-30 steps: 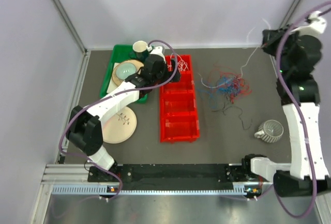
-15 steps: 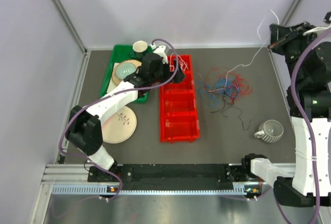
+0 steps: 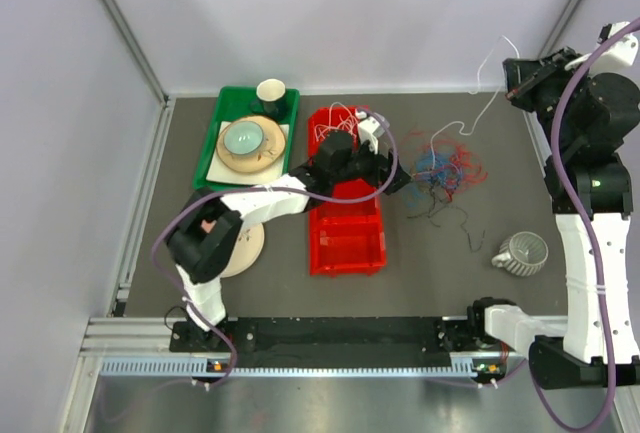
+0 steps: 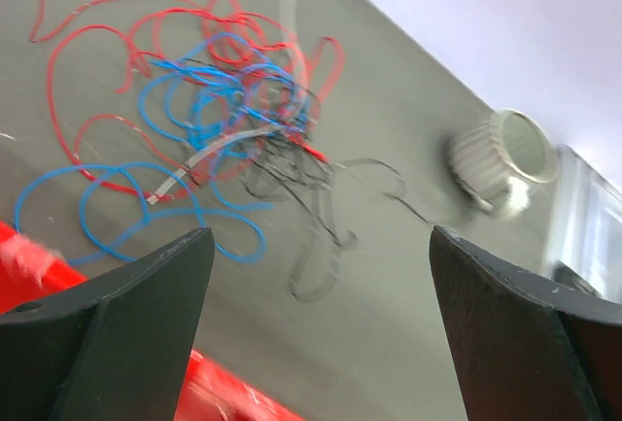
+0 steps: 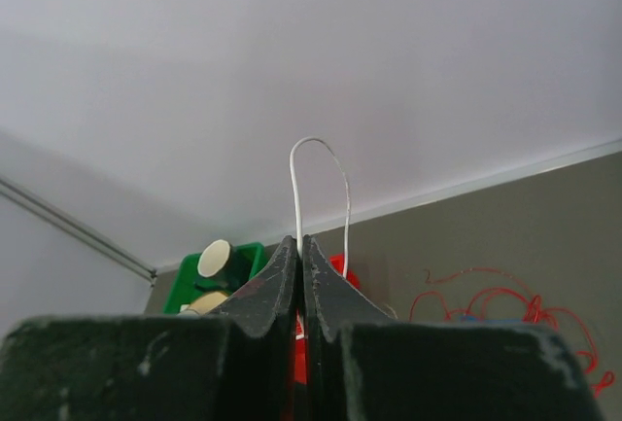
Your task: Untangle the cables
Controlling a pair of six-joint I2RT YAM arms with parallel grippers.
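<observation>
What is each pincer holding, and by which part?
The right pincer pinches the white cable at its lifted part, just below an arch of slack; the left pincer is open, holding nothing.

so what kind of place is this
Probably a robot lab test cell: plain pale walls around a dark grey tabletop, two white-and-black robot arms bolted at its near edge, a tangle of thin coloured wires laid out.

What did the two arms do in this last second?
The left gripper, open, swung from beside the green tray across the red bin toward the cable tangle. The right gripper stayed shut on a white cable, lifted high, shifting only slightly. The mug, tray and bin did not move.
</observation>
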